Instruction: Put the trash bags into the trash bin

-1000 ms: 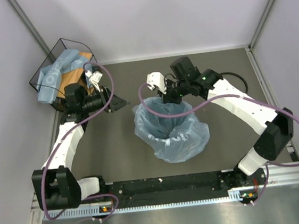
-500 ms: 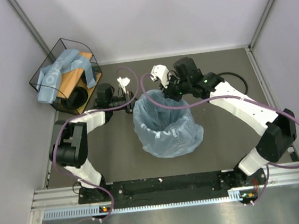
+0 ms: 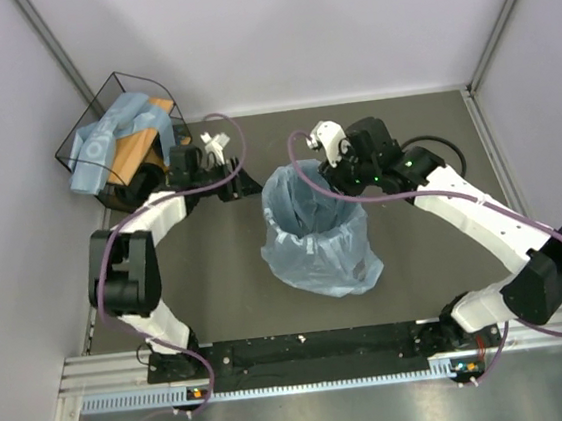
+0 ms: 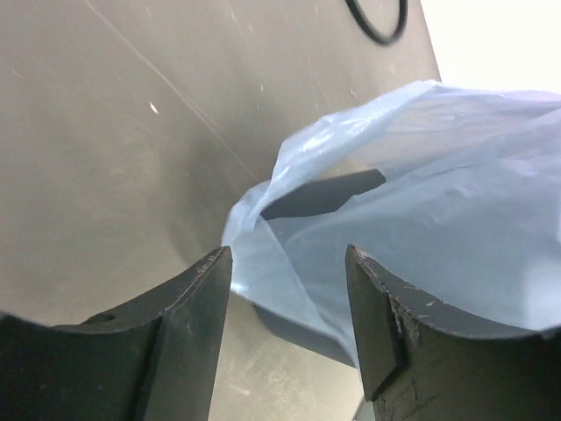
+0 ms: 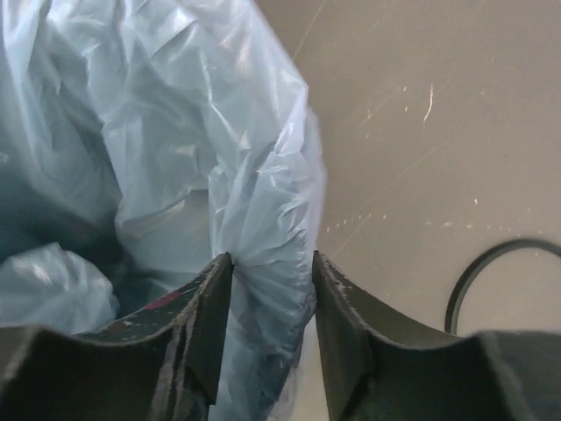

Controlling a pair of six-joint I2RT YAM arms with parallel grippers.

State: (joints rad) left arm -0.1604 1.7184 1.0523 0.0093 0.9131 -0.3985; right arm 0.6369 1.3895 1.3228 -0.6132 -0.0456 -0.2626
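Lining step: your right gripper point(image 5: 272, 260) stands slightly apart around a trash bag point(image 3: 316, 255) fold at the trash bin's point(image 4: 294, 323) far rim, left gripper point(image 4: 289, 256) spread empty beside it; next, press film inward.

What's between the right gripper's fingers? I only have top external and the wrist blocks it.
Observer: The right wrist view shows a pleated fold of the trash bag filling the gap of the right gripper. I can't tell whether it's pinched.
Operator: Left gripper holding anything?
Observer: No. The left gripper has its jaws apart, with the bag's edge just ahead of them and nothing clamped.
Operator: Is the bin under that film?
Observer: Yes. The left wrist view shows the dark wall of the trash bin below the draped film.
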